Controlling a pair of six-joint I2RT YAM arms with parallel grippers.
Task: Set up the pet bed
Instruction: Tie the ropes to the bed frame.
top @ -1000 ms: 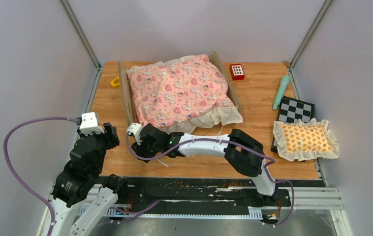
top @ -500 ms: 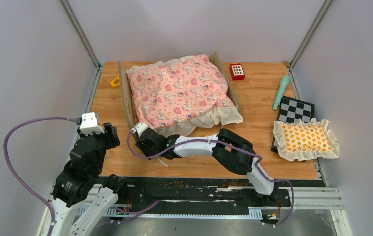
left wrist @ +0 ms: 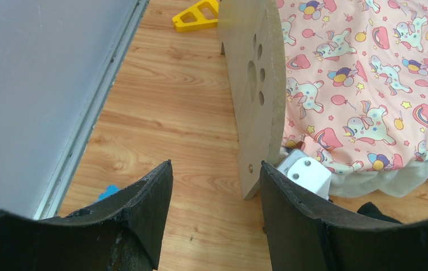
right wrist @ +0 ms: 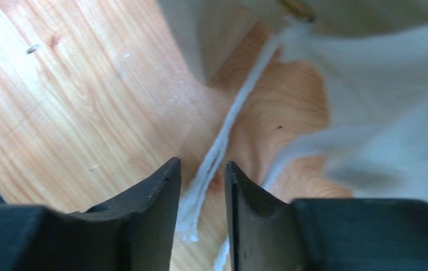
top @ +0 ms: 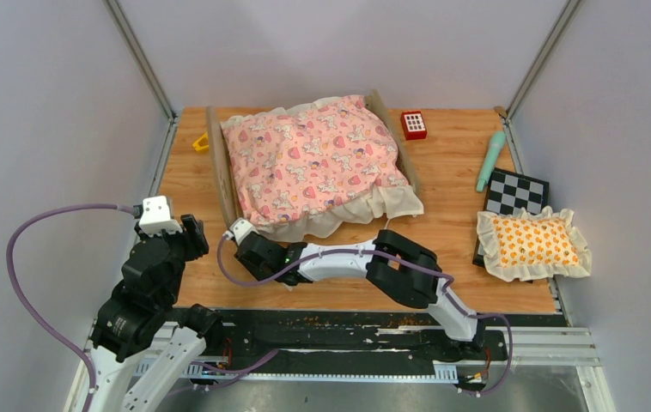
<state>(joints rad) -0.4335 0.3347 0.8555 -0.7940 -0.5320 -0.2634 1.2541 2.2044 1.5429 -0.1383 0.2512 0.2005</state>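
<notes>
Right tool (right wrist: 203,166): sitting low at the bed's near left corner, jaws standing narrowly apart. A white strand (right wrist: 217,147) is lying on the surface between the fingers, not clearly pinched, with the ruffle (right wrist: 381,84) just beside.
Left tool (left wrist: 214,165): hanging wide open, gripping nothing, facing the headboard (left wrist: 257,96).
Bed (top: 217,163): standing at the far middle of the surface (top: 451,163), quilt (top: 309,159) lying over it and spilling past the near edge.
Around: pillow (top: 532,240) lying well apart at right, overlapping a checkerboard (top: 515,190). A red block (top: 413,124) is sitting just beside the bed.
</notes>
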